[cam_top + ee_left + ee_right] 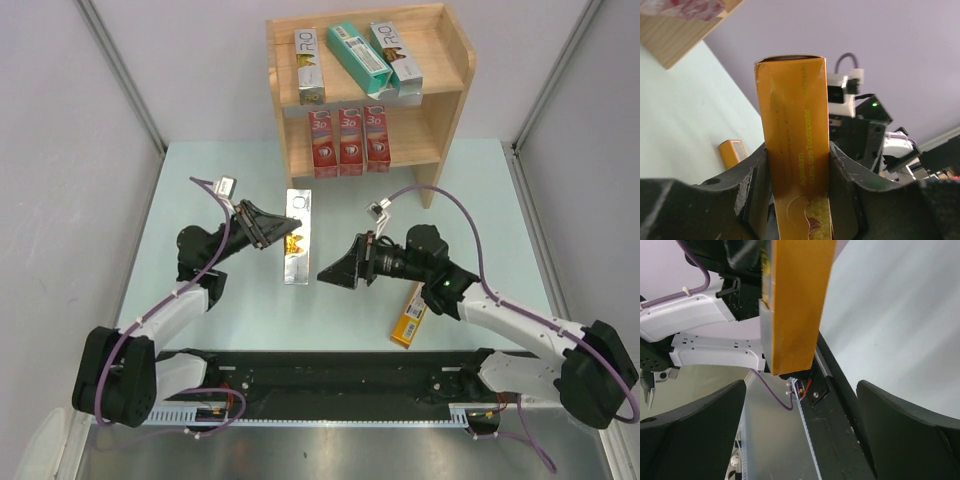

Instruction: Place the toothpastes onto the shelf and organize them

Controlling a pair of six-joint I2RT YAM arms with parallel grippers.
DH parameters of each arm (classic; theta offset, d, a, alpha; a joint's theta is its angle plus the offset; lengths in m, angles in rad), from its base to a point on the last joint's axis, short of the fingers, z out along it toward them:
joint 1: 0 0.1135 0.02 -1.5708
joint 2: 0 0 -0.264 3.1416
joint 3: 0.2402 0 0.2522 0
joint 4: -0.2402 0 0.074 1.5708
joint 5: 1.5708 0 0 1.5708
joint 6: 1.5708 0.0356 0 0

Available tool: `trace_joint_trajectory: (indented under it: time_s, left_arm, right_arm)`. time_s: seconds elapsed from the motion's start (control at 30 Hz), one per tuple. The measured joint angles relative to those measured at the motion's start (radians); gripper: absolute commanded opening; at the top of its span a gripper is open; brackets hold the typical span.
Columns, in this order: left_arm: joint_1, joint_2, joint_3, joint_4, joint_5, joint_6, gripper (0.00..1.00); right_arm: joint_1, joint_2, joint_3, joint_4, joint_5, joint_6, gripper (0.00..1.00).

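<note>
I judged this to be mid-transfer: six cartons were already on the shelf [455, 70], two silver and one teal on the top tier and three red on the lower one. A seventh was in my left gripper [276, 228], and an orange carton [409, 316] lay loose on the table [210, 170] beside the right forearm.

The held carton [297, 238] hung over the middle of the table, well short of the shelf, with its long axis pointing roughly toward it. From above its face looked silver. The left wrist view showed an orange side with the pads pressed flat against both long faces near one end, so the left jaws were clamped on it, about a carton's width apart.

The right gripper [328, 270] was spread wide and empty. In its wrist view both fingers stood well clear on either side, with the carton's near end ahead and between them and nothing touching.

To me it looked like a handover or a regrasp. The next move would call for bringing the right jaws around the free end squarely and closing them before the left let go. Otherwise the left arm would carry the carton on to the top tier, where there was room beside a silver one. A skewed grip could twist the light carton.
</note>
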State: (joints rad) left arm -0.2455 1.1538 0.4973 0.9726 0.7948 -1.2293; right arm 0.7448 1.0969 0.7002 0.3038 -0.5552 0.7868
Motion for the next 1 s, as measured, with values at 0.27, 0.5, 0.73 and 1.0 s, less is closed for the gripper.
trace_joint_trajectory:
  time_s: [0.27,0.5,0.73,1.0]
  left_arm:
    - [0.000,-0.016,-0.005,0.060,0.006,-0.047,0.43]
    - [0.000,-0.024,-0.011,0.059,0.005,-0.053,0.44]
    - [0.000,-0.027,-0.034,0.063,-0.011,-0.054,0.45]
    - [0.000,-0.057,-0.056,0.066,-0.048,-0.072,0.48]
  right_arm:
    - [0.064,0.136,-0.016,0.192,0.000,0.097,0.96]
    - [0.085,0.199,-0.016,0.349,0.002,0.170,0.80]
    - [0.119,0.229,-0.016,0.421,0.014,0.208,0.70]
    - [0.143,0.238,-0.007,0.407,0.038,0.199,0.52]
